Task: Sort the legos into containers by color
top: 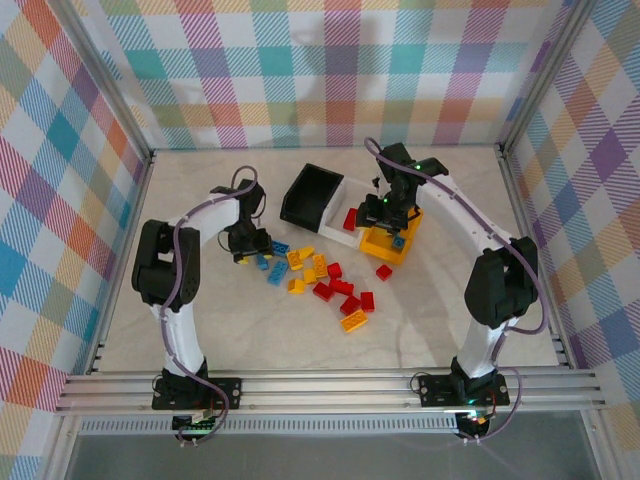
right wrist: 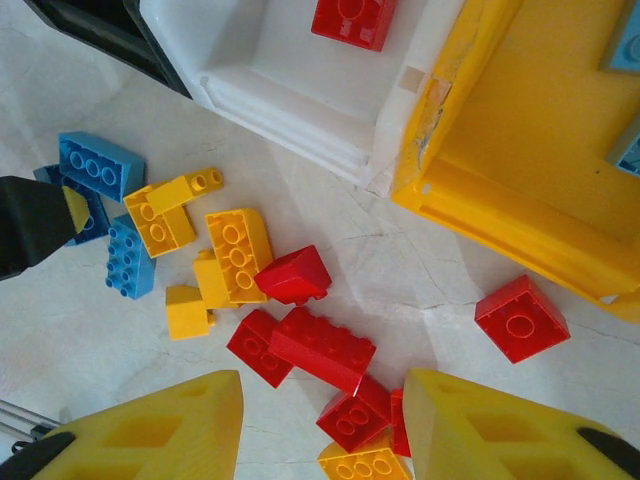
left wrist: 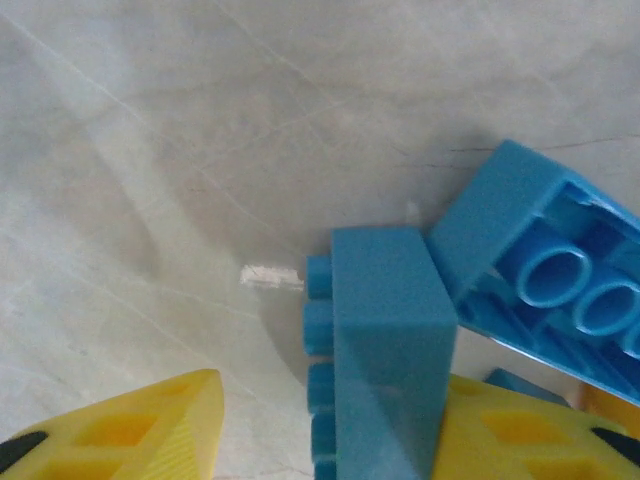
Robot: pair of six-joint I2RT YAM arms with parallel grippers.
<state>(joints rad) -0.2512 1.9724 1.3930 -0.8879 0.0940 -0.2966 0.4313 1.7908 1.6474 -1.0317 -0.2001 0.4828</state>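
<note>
Closest in, left end effector (left wrist: pixel 330 430): low on the bench (left wrist: pixel 150 150), at the left end of the loose legos (top: pixel 325 280). Straddles a blue brick (left wrist: pixel 385 330) standing on its side. Rests one yellow finger (left wrist: pixel 520 440) against the smooth face and leaves the other clear of the studs, so half-closed, not clamped. Just beside, a second blue brick (left wrist: pixel 530 250), tilted, hollow underside showing, leaning on the first.

Right end effector (right wrist: pixel 322 420): hangs above the bins, fingers moderately apart, nothing between them. Looks down on the white bin (right wrist: pixel 300 90), holding one red brick (right wrist: pixel 350 15), and on the yellow bin (right wrist: pixel 500 130) to its right, holding blue pieces (right wrist: pixel 625 40) at the frame edge. Black bin (top: pixel 312 192) at the left end of the row, touching the white one.

Remaining legos on the bench, on the near side of the bins: blue at the left, yellow bricks (top: pixel 308 262) in the middle, red bricks (top: pixel 342 290) right of those. Lone red piece (top: pixel 384 272) just near the yellow bin.
</note>
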